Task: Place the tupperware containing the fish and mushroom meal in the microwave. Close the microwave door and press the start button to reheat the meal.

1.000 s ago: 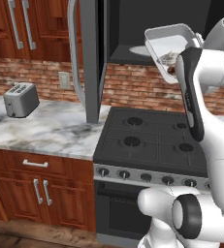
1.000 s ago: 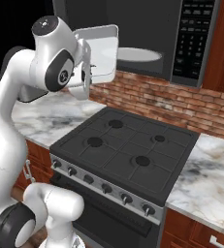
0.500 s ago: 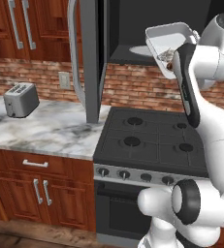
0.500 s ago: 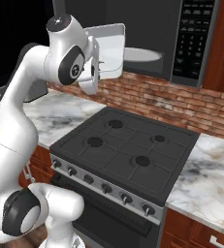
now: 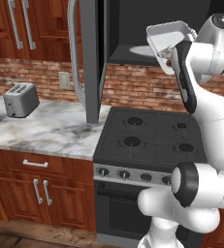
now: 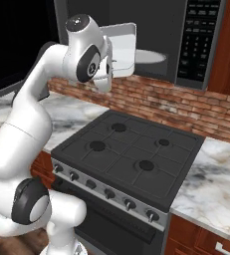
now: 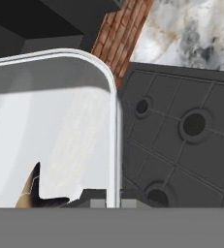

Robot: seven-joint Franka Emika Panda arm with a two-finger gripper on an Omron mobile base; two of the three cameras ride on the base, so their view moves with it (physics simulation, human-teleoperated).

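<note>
The gripper (image 5: 174,52) clenched the tupperware (image 5: 167,36) by its rim; light, stiff plastic, steeply tilted, the meal still inside.

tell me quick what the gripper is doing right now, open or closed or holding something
Gripper: closed on the rim of the shallow translucent whitish plastic tupperware, holding it tilted in front of the open black microwave.
</note>
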